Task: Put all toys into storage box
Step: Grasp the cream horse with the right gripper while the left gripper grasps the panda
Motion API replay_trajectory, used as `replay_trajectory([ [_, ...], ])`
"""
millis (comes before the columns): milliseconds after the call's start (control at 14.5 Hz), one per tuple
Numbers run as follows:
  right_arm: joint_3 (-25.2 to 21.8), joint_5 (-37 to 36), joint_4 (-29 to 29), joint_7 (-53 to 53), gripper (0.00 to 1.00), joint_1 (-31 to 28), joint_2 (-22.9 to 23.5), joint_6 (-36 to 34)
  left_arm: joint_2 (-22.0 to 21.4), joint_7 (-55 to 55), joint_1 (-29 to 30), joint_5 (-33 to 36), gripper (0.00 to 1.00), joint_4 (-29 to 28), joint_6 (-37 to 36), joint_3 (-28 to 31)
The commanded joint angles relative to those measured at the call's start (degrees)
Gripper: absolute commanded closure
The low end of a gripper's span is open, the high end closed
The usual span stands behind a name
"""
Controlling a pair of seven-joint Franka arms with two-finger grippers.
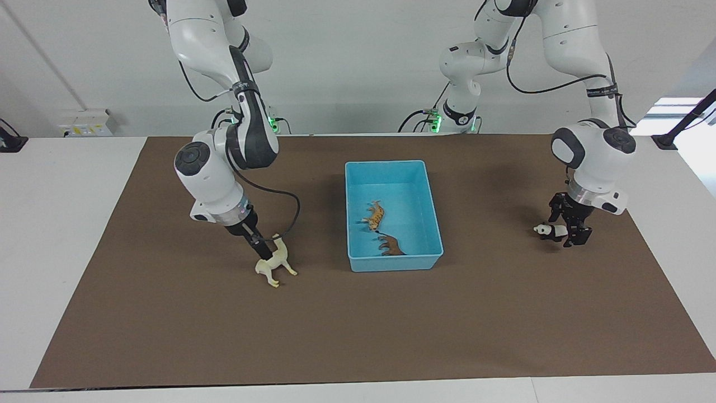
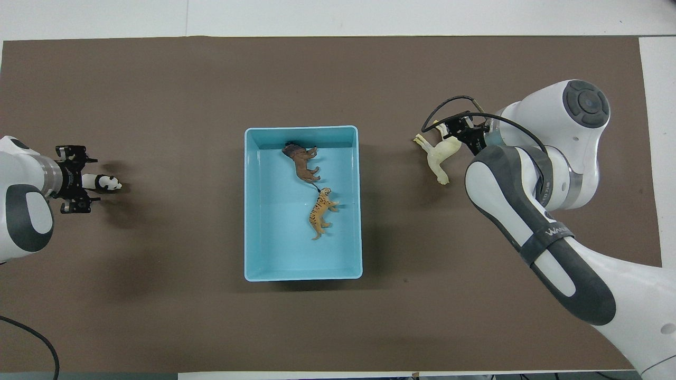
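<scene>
Mid-mat, one light blue storage box (image 1: 394, 168) sits on the brown mat (image 1: 358, 336), long axis running toward and away from the robots. Two of four toys lie inside it: one brown lion (image 2: 301, 161) by the wall farther from the robots, one orange tiger (image 2: 320, 211) just nearer, touching the lion's tail end. Both on their sides.

Two toys are outside the box. One cream llama (image 1: 275, 262) lies on the mat toward the right arm's end of the table, well apart from the box. The right gripper (image 1: 263, 246) is down at it, tips against the llama's back; whether the fingers pinch it cannot be told.

One black-and-white panda (image 1: 549, 231) is toward the left arm's end of the table, also well apart from the box. The left gripper (image 1: 568, 226) is low around it, fingers standing either side of the panda's rear half with the head poking out; jaws wide, a firm clamp not evident.

Arms: two. Grippers: two, one per remaining toy.
</scene>
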Motion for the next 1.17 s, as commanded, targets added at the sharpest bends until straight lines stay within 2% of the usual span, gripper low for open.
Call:
replay_trajectory([
  [0,0.4,0.0,-1.0,-0.4,0.00,0.1,1.8,3.4,0.0,-0.4,-1.5,-0.8,0.66,0.4,0.0,0.8],
  [69,0.4,0.0,-1.1,-0.5,0.00,0.8,2.4,4.4,0.0,-0.2,-1.5,-0.8,0.77,0.4,-0.2,0.8],
  [275,0.3,0.0,-1.3,-0.6,0.00,1.1,2.7,5.0,-0.1,0.2,-1.4,-0.8,0.91,0.4,-0.6,0.8],
  [413,0.4,0.1,-2.2,-1.6,0.00,1.1,2.7,5.8,-0.3,0.1,-1.5,-0.8,0.92,1.5,-1.8,0.8],
  [619,0.4,0.0,-4.1,-2.0,0.00,1.1,2.7,9.0,-0.9,0.1,-2.4,-0.8,0.92,7.9,-10.9,0.1],
  [826,0.4,0.0,-6.6,-3.4,0.00,1.1,2.5,11.8,-1.1,-0.9,-8.2,-0.9,0.92,17.5,-23.5,-0.6],
  [894,0.4,0.0,-6.7,-3.4,0.04,1.1,2.5,11.9,-1.2,-1.7,-11.4,-1.4,0.92,20.6,-26.3,-1.1],
  [1032,0.4,0.0,-6.7,-4.9,0.56,1.1,2.4,11.7,-1.2,-7.1,-18.9,-2.2,0.92,23.7,-27.6,-1.8],
  [1101,0.4,0.0,-6.7,-5.2,0.88,1.1,2.4,11.6,-1.3,-9.5,-22.7,-2.2,0.92,23.6,-27.1,-1.7],
])
